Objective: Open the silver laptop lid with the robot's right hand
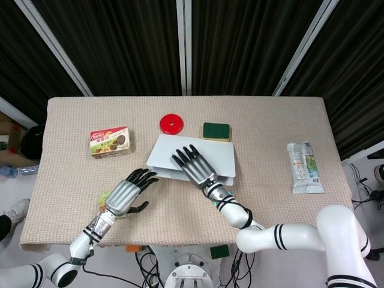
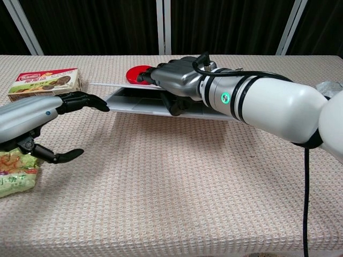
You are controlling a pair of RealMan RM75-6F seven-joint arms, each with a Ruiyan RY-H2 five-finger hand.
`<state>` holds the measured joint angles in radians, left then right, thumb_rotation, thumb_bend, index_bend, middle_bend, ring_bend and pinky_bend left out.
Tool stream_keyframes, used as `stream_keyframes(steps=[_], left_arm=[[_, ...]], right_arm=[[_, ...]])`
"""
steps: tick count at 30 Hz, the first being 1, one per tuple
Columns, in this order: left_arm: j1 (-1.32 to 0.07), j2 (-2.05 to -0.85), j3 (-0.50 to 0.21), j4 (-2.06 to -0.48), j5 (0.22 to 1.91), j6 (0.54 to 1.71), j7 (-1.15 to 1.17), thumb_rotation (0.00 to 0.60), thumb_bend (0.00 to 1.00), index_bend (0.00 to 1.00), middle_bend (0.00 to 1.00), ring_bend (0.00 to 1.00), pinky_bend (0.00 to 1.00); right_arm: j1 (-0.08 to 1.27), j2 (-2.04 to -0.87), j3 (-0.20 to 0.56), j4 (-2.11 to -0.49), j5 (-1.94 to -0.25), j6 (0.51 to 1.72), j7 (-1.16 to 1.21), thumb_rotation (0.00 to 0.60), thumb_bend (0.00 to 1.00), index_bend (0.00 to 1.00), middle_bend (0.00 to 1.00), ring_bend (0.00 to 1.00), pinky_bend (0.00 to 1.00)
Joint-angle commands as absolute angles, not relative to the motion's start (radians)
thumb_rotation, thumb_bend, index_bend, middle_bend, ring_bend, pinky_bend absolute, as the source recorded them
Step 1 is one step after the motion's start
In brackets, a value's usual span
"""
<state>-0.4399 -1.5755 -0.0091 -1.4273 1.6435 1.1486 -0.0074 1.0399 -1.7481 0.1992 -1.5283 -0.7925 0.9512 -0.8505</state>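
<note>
The silver laptop (image 1: pixel 213 153) lies mid-table, its lid (image 2: pixel 115 84) lifted a little off the base (image 2: pixel 134 105) at the front. My right hand (image 1: pixel 192 165) grips the lid's front edge, with the fingers spread on top and the thumb underneath (image 2: pixel 172 103). In the chest view the same right hand (image 2: pixel 174 80) holds the lid above the dark keyboard gap. My left hand (image 1: pixel 125 193) hovers open to the left of the laptop, its fingertips (image 2: pixel 99 104) close to the base's front left corner and holding nothing.
A red disc (image 1: pixel 171 124) and a green sponge (image 1: pixel 216 131) sit just behind the laptop. A snack box (image 1: pixel 110 141) is at the left, a white packet (image 1: pixel 305 167) at the right. A green snack bag (image 2: pixel 16 170) lies under my left forearm.
</note>
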Motion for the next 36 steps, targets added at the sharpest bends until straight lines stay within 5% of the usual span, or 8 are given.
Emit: stream_keyframes(steps=[1, 18, 36], left_arm=[[-0.458, -1.581, -0.013, -1.422, 1.628, 1.123, -0.008, 0.600, 0.32, 0.16, 0.09, 0.03, 0.09], [-0.553, -1.559, -0.013, -1.421, 1.507, 0.926, 0.041, 0.600, 0.32, 0.16, 0.09, 0.03, 0.09], [-0.573, -1.543, 0.008, -1.441, 1.478, 0.914, 0.061, 0.600, 0.32, 0.16, 0.09, 0.03, 0.09]], right_arm=[[1.043, -1.748, 0.199, -1.527, -0.789, 0.955, -0.848, 0.600, 0.92, 0.00, 0.00, 0.00, 0.00], [1.045, -1.714, 0.243, -1.552, -0.734, 1.018, -0.809, 0.600, 0.78, 0.00, 0.00, 0.00, 0.00], [1.090, -1.583, 0.378, -1.446, -0.558, 0.970, -0.745, 0.600, 0.78, 0.00, 0.00, 0.00, 0.00]])
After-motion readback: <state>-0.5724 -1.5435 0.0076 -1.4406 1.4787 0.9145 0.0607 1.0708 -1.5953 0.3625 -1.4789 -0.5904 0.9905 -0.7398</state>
